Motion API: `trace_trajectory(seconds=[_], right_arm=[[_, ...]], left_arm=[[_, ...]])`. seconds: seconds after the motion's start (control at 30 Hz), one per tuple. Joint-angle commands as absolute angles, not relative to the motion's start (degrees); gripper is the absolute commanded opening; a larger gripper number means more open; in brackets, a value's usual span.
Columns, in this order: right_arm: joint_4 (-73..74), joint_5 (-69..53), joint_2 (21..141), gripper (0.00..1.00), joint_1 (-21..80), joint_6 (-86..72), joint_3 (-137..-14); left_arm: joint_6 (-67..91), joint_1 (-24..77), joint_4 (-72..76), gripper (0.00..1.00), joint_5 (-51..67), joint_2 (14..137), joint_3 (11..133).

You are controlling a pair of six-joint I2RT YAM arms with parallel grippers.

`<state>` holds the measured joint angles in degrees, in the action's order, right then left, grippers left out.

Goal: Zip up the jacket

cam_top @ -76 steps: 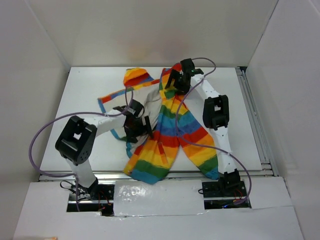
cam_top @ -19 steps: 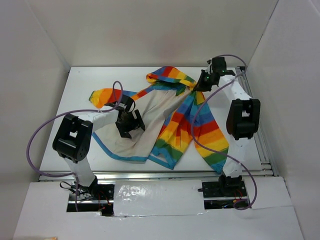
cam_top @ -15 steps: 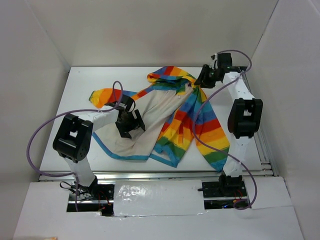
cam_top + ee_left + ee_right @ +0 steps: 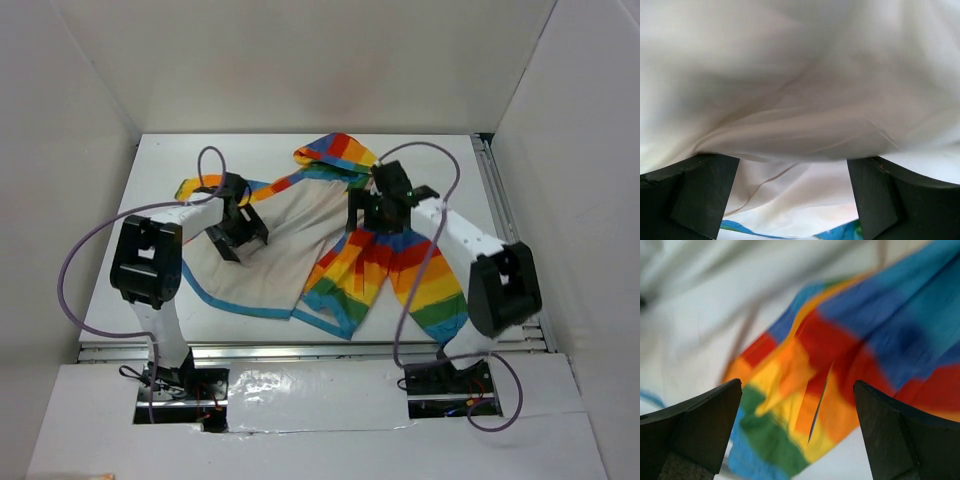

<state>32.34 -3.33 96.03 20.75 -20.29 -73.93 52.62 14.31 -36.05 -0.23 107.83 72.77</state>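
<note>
since half a second ago the right arm (image 4: pixel 450 235) has swung in from the far right corner of the table (image 4: pixel 150 180) to the middle, and its jaws now hang over the jacket (image 4: pixel 300 235) just on the near side of the hood (image 4: pixel 335 150); the left arm (image 4: pixel 185 215) has shifted toward the far left, and the striped cloth by the right arm has dropped toward the near edge. the jacket lies unzipped and spread across the middle of the table, white lining (image 4: pixel 285 225) facing up on the left half, two rainbow-striped panels (image 4: pixel 355 265) fanning toward the near edge on the right, the one further right lying partly under the right arm. a striped sleeve (image 4: pixel 195 187) trails off to the far left beside the left arm's wrist, and the blue hem trim (image 4: pixel 235 300) runs along the near left border. in the left wrist view the left jaws are released, the fingers (image 4: pixel 690 195) standing wide at either side of the frame, with the lining bulging close across them and a sliver of blue trim beneath; whether the cloth touches the fingertips i cannot tell. in the right wrist view the right jaws are likewise released, fingers (image 4: pixel 695 425) far apart, and the striped cloth below them is blurred. purple cables (image 4: pixel 75 270) loop out from both arms
</note>
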Motion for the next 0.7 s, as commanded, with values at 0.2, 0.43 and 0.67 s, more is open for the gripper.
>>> trace_trajectory(seconds=[0.2, 0.43, 0.67], right_arm=[[19.87, -8.25, 87.45, 1.0, 34.18, -31.54, -54.24], [20.12, -6.87, 92.71, 1.0, 37.44, -34.19, -51.68], [26.19, -2.47, 96.59, 1.0, 30.51, -37.61, -50.98]], left_arm=[[53.61, 1.5, -40.5, 0.99, -4.49, 104.32, 72.77], [50.28, 2.72, -35.08, 0.99, -0.97, 96.95, 69.88], [49.48, 4.66, -35.16, 0.99, -0.79, 90.27, 68.12]])
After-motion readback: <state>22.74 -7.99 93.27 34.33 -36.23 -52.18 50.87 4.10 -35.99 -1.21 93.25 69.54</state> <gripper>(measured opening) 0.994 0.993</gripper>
